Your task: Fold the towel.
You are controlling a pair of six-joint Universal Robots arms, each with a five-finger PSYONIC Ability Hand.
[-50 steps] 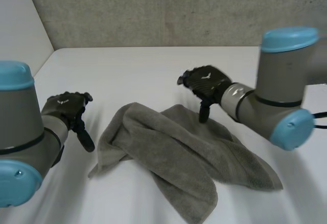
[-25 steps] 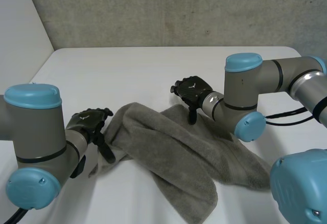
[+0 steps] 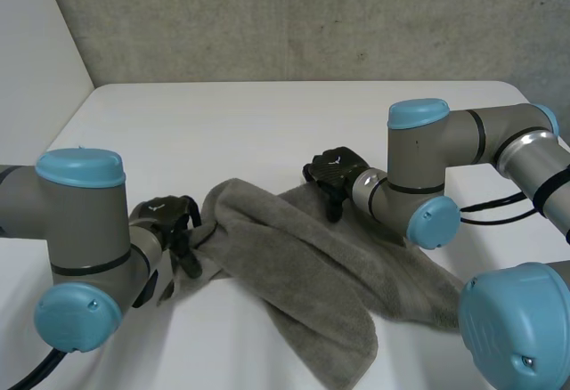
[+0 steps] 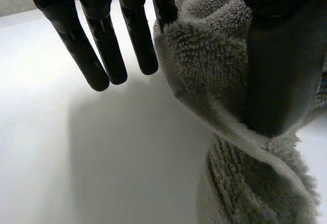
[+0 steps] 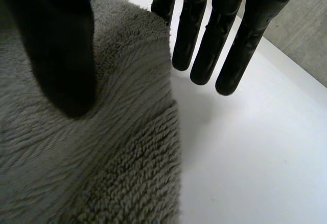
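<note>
We see the grey towel (image 3: 312,261) lying crumpled and partly doubled over in the middle of the white table (image 3: 249,123), with one long lobe running toward the near edge. The left hand (image 3: 167,221) sits low at the towel's left edge. In the left wrist view its fingers (image 4: 99,50) are straight and spread. Most are over bare table just beside the cloth, and one touches the fluffy edge. The thumb (image 4: 276,70) lies on the towel on the other side. The edge fold sits between thumb and fingers, and we read this hand as about half shut, not clamped.

The right hand (image 3: 335,171) is at the towel's far edge, near its middle. In the right wrist view its fingers (image 5: 196,35) hang straight over bare table just past the towel's border. The thumb (image 5: 61,50) is over the pile, and we cannot tell if it touches. This hand is about half shut too and holds nothing. A grey wall (image 3: 312,16) stands behind the table.
</note>
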